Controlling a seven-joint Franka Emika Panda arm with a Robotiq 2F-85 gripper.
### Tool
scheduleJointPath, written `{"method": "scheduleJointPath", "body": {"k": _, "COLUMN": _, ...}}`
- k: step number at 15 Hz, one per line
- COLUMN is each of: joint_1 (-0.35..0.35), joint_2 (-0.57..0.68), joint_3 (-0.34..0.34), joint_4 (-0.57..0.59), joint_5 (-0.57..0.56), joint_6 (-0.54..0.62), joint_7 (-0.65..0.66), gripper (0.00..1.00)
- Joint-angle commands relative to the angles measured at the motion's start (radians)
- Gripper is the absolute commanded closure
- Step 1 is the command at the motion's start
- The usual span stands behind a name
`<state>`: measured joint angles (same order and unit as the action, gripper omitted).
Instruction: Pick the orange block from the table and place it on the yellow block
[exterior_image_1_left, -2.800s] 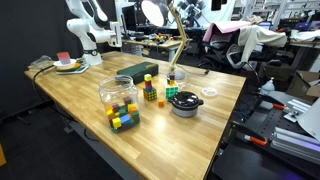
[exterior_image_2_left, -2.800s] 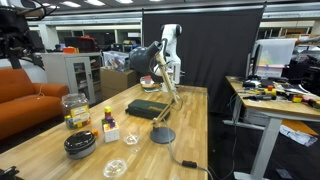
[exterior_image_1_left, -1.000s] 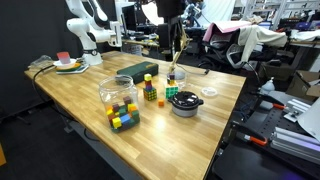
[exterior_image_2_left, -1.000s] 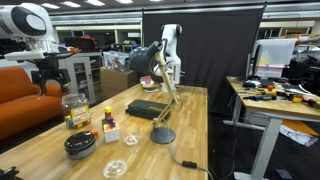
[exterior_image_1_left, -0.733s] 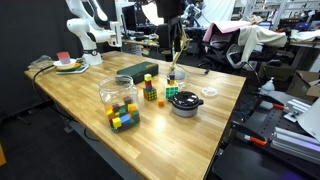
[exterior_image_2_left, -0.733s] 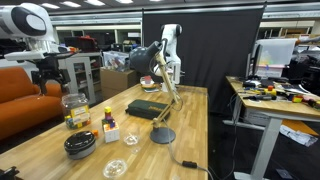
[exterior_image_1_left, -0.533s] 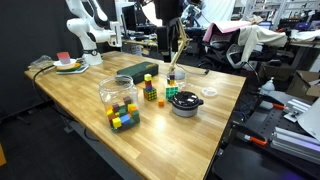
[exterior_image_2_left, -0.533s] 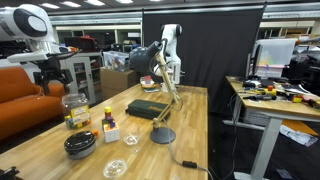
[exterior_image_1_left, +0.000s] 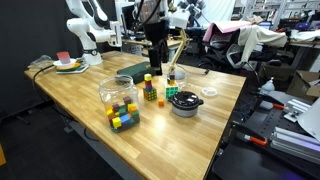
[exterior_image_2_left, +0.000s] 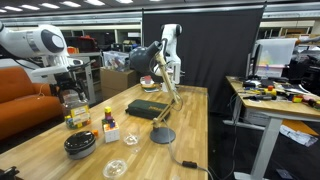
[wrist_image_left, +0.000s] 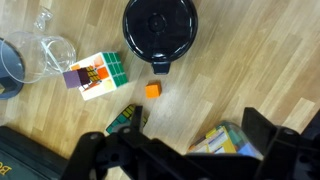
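Here, a light plank desk (exterior_image_1_left: 70, 95) stands in a cluttered lab. The arm (exterior_image_1_left: 155, 25) hangs above it, jaws wide and empty. The orange block (wrist_image_left: 152, 90) lies on the desk beside a black pot (wrist_image_left: 160, 28), near the yellow block (exterior_image_1_left: 148, 78).

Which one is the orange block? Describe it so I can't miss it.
On the wooden table, find the round black pot. The orange block sits alone on bare wood just off its rim, plain and single-coloured, unlike the multicoloured cube nearby.
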<state>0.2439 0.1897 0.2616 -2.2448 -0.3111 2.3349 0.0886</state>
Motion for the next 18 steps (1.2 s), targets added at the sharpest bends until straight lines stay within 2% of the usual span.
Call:
{"method": "scheduleJointPath", "body": {"k": 1, "joint_1": 0.021, "joint_2": 0.126, "joint_3": -0.041, "joint_4": 0.103, "joint_5": -0.044, "joint_6": -0.024, "joint_7": -0.011, "gripper": 0.00}}
{"method": "scheduleJointPath", "body": {"k": 2, "joint_1": 0.022, "joint_2": 0.160, "joint_3": -0.052, "joint_4": 0.126, "joint_5": -0.042, "joint_6": -0.025, "joint_7": -0.013, "gripper": 0.00}}
{"method": "scheduleJointPath", "body": {"k": 3, "joint_1": 0.021, "joint_2": 0.115, "joint_3": -0.047, "joint_4": 0.074, "joint_5": -0.020, "joint_6": 0.000, "joint_7": -0.009, "gripper": 0.00}}
{"method": "scheduleJointPath", "body": {"k": 5, "joint_1": 0.022, "joint_2": 0.164, "joint_3": -0.059, "joint_4": 0.112, "joint_5": -0.020, "joint_6": 0.000, "joint_7": -0.014, "gripper": 0.00}}
{"method": "scheduleJointPath", "body": {"k": 11, "joint_1": 0.029, "joint_2": 0.167, "joint_3": -0.058, "joint_4": 0.123, "joint_5": -0.021, "joint_6": -0.003, "joint_7": -0.013, "gripper": 0.00}}
{"method": "scheduleJointPath", "body": {"k": 18, "joint_1": 0.019, "joint_2": 0.341, "joint_3": -0.082, "joint_4": 0.207, "joint_5": -0.010, "joint_6": 0.054, "joint_7": -0.087, "gripper": 0.00}}
